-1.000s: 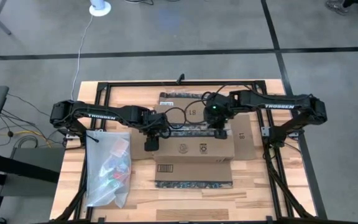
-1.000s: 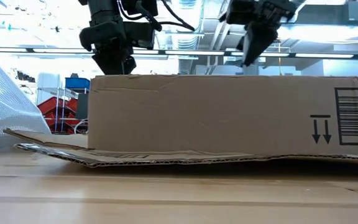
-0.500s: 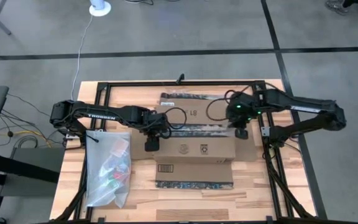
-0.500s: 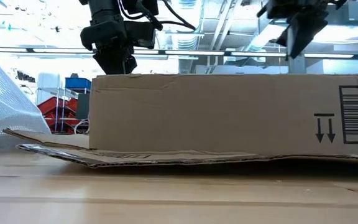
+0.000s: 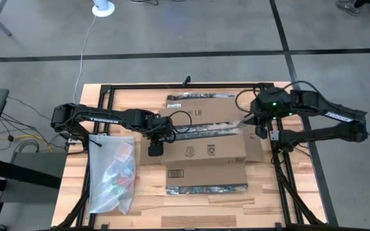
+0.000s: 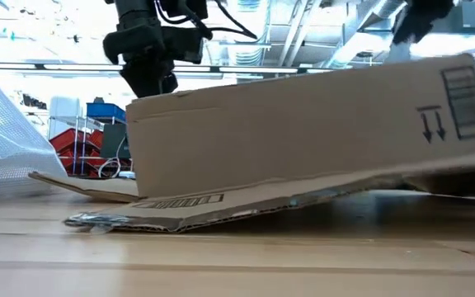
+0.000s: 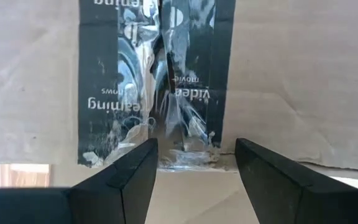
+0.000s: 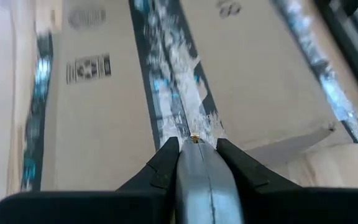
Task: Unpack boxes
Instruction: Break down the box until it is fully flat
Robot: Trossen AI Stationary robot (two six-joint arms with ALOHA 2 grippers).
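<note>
Where the brown corrugated cardboard shipping box lies near the middle of the wooden table, its flaps are folded out flat and a dark printed tape strip runs along its top seam. In the low view the box is tilted: its right end is raised off the table while its left end rests on the surface. The left gripper sits at the box's left end, over the end of the tape; in the left wrist view its fingers stand apart on either side of the torn tape. The right gripper is at the raised right end of the box; its fingers are closed on a thin silvery blade-like tool whose tip meets the tape seam. A clear plastic zip bag lies on the table well left of the box.
</note>
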